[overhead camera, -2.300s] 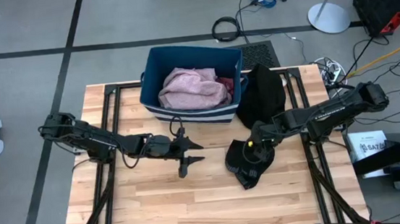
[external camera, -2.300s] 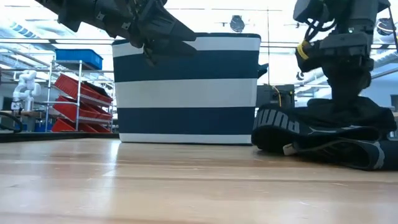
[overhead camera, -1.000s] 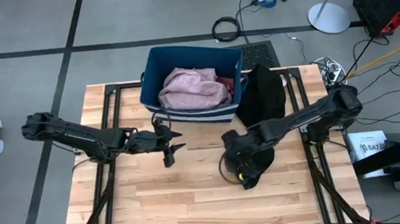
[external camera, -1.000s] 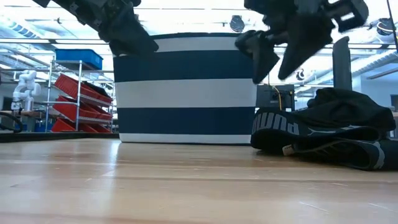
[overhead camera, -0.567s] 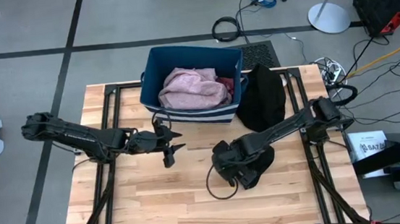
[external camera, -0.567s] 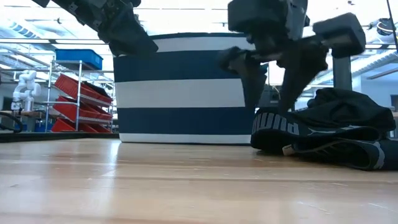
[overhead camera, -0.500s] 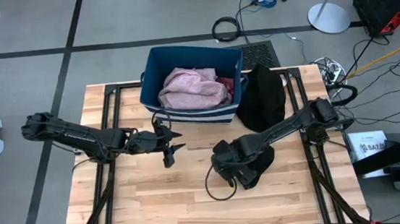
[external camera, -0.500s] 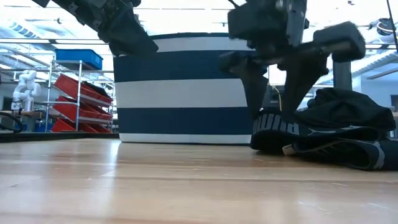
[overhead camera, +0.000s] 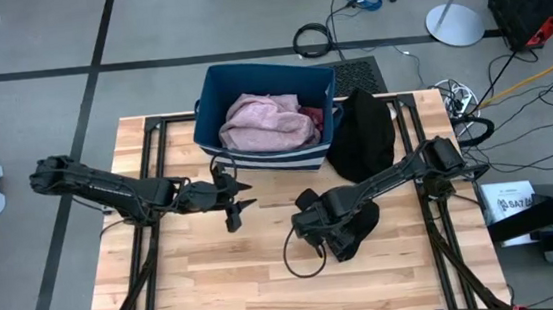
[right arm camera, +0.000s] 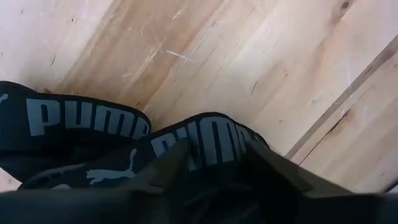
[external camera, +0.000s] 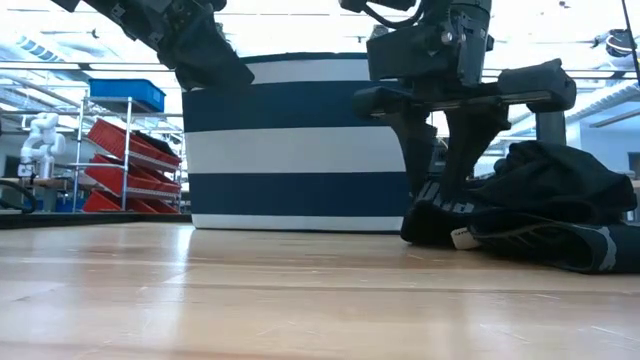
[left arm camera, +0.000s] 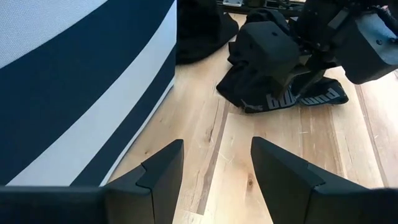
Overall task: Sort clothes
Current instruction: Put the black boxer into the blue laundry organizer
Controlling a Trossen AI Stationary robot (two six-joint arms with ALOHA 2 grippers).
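A small black garment with a lettered waistband [overhead camera: 351, 231] lies crumpled on the table, right of the middle; it also shows in the low view [external camera: 545, 225] and the left wrist view [left arm camera: 273, 87]. My right gripper [overhead camera: 308, 218] stands open over its left end, fingers pointing down [external camera: 435, 195]. My left gripper [overhead camera: 241, 203] is open and empty above the table, in front of the bin [overhead camera: 213, 90]. A pale pink garment [overhead camera: 264, 121] lies in the bin. A larger black garment [overhead camera: 363, 132] lies on the table right of the bin. My right gripper comes from above with its fingers open, and its fingertips [external camera: 452, 190] reach down into the garment's left end. A fold of the lettered waistband [right arm camera: 199, 140] lies between the two fingers. The garment lies on the table, not lifted.
The dark blue bin with white stripes [external camera: 300, 150] stands at the table's far middle, close behind both grippers. Bare wooden table [overhead camera: 227, 280] lies toward the near edge. Black frame rails [overhead camera: 148, 176] run along the table's left and right sides.
My right gripper has gone toward the table's left and down, from above the black garment onto its left end, turning until its fingers point down. It has opened. The garment's left end has been pressed a little out of shape.
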